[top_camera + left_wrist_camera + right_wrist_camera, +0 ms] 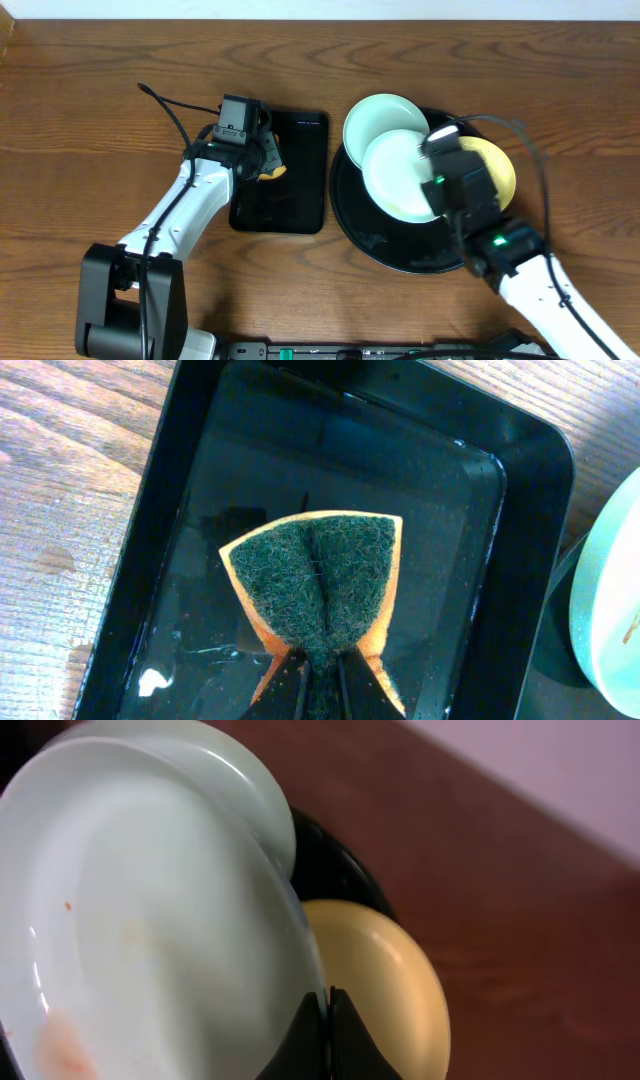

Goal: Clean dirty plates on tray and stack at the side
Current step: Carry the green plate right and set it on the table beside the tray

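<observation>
My right gripper (436, 160) is shut on the rim of a light blue plate (400, 175), holding it tilted over the round black tray (385, 245). In the right wrist view the jaws (325, 1005) pinch this plate's (140, 930) edge; a faint orange smear shows near its lower left. A second light blue plate (380, 118) lies behind it at the tray's far left. The pale yellow plate (495, 165) lies on the tray's right side. My left gripper (322, 670) is shut on an orange sponge with a dark green scouring face (315, 580), held over the rectangular black tray (480, 530).
The small rectangular black tray (285, 190) lies left of the round tray, wet with droplets. Bare wooden table (90, 110) surrounds both. A blue plate's edge (605, 600) shows at the right of the left wrist view.
</observation>
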`<state>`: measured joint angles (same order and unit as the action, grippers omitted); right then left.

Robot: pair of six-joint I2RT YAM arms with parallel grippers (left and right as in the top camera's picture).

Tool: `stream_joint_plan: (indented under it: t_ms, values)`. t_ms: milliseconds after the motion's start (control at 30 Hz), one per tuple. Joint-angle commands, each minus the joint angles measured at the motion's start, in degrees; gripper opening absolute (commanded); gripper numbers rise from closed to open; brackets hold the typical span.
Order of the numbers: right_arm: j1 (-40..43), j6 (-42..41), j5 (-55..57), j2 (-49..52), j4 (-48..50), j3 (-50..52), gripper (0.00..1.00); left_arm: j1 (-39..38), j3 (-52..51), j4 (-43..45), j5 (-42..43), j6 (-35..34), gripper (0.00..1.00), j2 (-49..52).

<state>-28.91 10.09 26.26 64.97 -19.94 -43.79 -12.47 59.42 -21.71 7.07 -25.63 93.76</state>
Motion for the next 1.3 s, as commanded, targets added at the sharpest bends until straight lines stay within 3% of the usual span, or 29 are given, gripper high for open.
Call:
stream_joint_plan:
  t_ms: [0,100,333,500,733,1067,1267]
  values:
    - [-5.0,4.9,13.7,-0.6,1.4,-1.4,0.01,0.1,0.7,-0.1,-1.1,0.5,0.08,0.6]
    - [-7.0,5.0,20.3,-0.6,3.0,-1.4,0.01,0.1,0.7,-0.1,-1.1,0.5,0.08,0.6]
    - [-4.7,1.2,19.8,-0.6,3.5,-1.4,0.01,0.1,0.7,-0.1,-1.1,0.5,0.08,0.6]
    - [-0.4,-12.3,17.4,-0.5,2.5,-1.4,0.01,0.1,0.7,-0.1,-1.1,0.5,0.07,0.6]
    - [16.7,-22.1,-9.6,0.9,3.9,-1.4,0.01,0.1,0.7,-0.1,-1.1,0.5,0.07,0.6]
    - [42.1,-35.5,-14.7,1.3,5.8,-1.4,0.01,0.1,0.7,-0.1,-1.1,0.5,0.07,0.6]
    - [52.9,-44.9,-14.6,3.6,4.1,-1.4,0.01,0.1,0.7,-0.1,-1.1,0.5,0.07,0.6]
